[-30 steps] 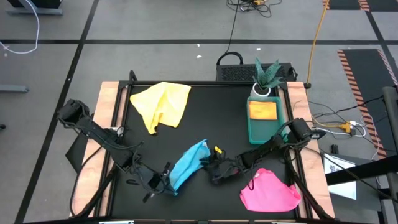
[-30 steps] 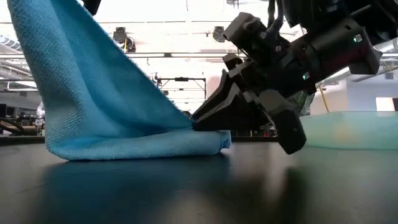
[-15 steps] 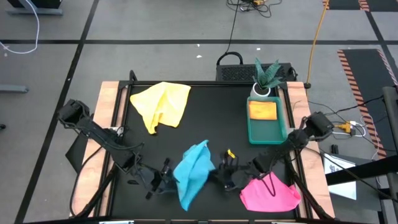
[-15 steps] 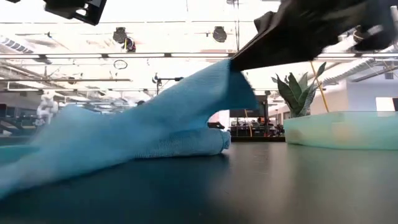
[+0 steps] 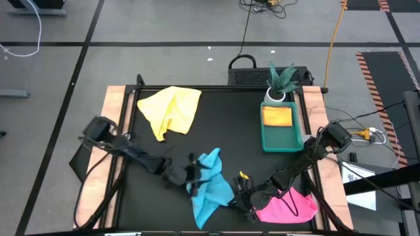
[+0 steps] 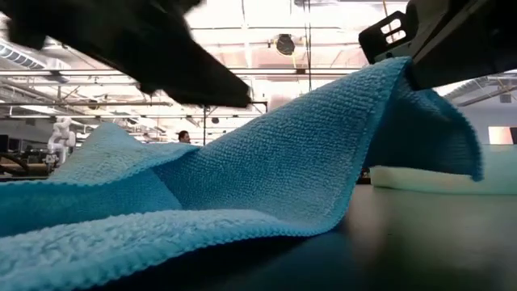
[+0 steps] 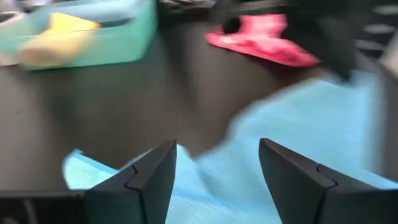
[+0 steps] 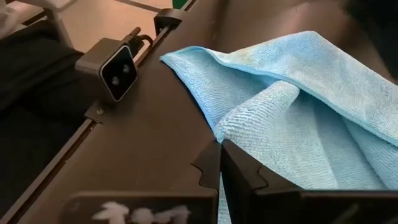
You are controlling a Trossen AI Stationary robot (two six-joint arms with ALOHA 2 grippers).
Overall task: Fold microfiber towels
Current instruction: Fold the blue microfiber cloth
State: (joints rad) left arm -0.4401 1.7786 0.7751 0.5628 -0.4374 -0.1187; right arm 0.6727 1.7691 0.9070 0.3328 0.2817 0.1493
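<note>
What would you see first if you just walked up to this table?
The soft light blue microfiber towel, rumpled at the front middle of the black table, with the right gripper shut on its edge and the open left gripper just above it. Then the bright pink towel at the front right and the crumpled yellow towel at the back left.

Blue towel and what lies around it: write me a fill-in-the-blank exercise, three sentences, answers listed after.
1. The right tool is shut on the ____ towel.
2. The left tool stands ____ over that towel, holding nothing.
3. A folded yellow towel lies inside the ____ tray, while a second yellow towel lies loose and a pink towel sits at the table's near right.

Missing words: blue; open; green
</note>
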